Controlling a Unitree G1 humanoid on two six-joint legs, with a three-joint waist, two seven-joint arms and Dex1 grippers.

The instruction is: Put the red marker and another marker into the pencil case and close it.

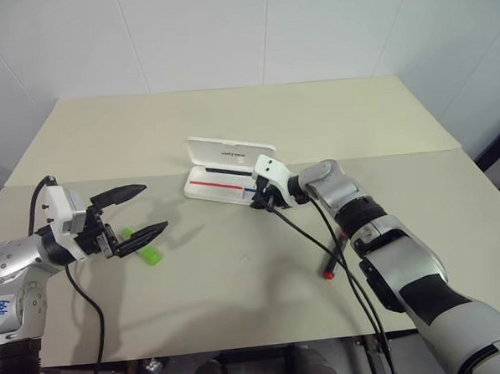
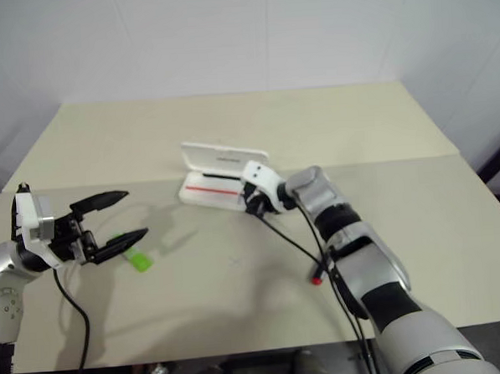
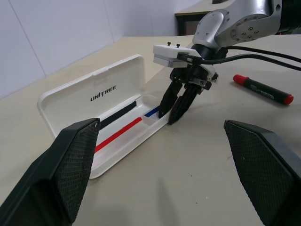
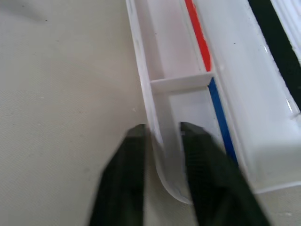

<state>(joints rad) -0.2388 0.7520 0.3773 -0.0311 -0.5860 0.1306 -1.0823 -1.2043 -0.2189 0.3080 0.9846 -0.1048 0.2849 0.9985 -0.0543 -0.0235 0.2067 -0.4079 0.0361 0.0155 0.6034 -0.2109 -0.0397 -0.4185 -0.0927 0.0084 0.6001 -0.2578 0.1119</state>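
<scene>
The white pencil case (image 1: 229, 154) lies open at mid-table, its lid (image 3: 89, 94) tilted back and a red-and-blue stripe in the tray. My right gripper (image 1: 261, 206) points down at the tray's right end. Its two fingers straddle the front wall (image 4: 157, 141), one inside and one outside, shut on it. The red marker (image 1: 333, 260), black with a red cap, lies on the table under my right forearm. The lime-green highlighter (image 1: 146, 251) lies near the left. My left gripper (image 1: 153, 209) hovers well above the highlighter, open wide and empty.
The beige table (image 1: 238, 280) has bare room between the case and its front edge. A seam (image 1: 416, 154) crosses the tabletop behind the case. Black cables (image 1: 320, 242) hang along my right arm over the marker.
</scene>
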